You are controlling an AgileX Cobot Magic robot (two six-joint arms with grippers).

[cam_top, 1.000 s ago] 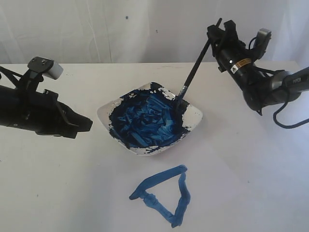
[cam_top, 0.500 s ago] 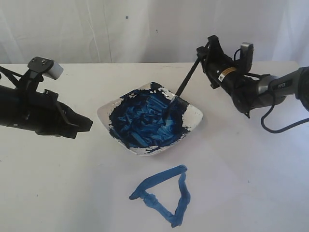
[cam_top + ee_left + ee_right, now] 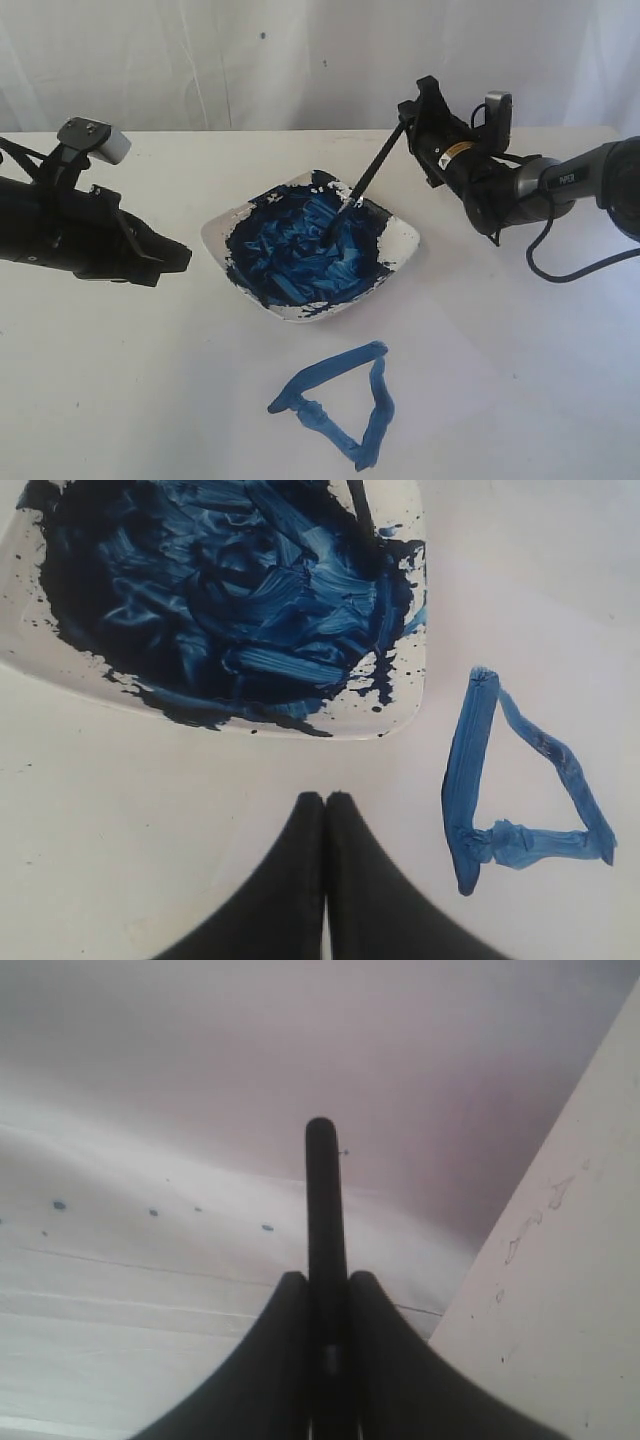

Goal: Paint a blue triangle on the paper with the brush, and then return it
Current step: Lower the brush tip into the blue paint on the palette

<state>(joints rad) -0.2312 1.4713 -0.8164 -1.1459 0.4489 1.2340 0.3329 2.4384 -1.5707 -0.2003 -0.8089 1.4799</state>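
Here the right pincer point(image 3: 412, 112) is clamped on the upper part of the brush point(image 3: 365, 180); in the right wrist view its two black fingers point(image 3: 290, 1305) press against either side of the thin black handle point(image 3: 321, 1200), whose blunt end sticks out past the pincer point(image 3: 325, 1285). From that grip the brush slants down and toward the left arm's side, and its wet tip rests in the dark-blue paint point(image 3: 300, 250) inside the white square dish point(image 3: 405, 240). The paint covers most of the dish, leaving only patches of white rim. The dish sits on the white table point(image 3: 150, 170), near its middle, between the two arms.

On the side of the dish toward the exterior camera lies the paper point(image 3: 335, 395), flat on the table, with the blue triangle point(image 3: 330, 373) on it as a rough outline of thick, uneven strokes, close to the dish but not touching it.

The left pincer point(image 3: 175, 258) hangs well above the table beside the dish, its fingers pressed together with nothing between them. In its own wrist view the pincer point(image 3: 325, 805) points between the dish point(image 3: 412, 670) and the triangle point(image 3: 468, 770), with a short stretch of the brush point(image 3: 358, 500) showing at the dish's far edge
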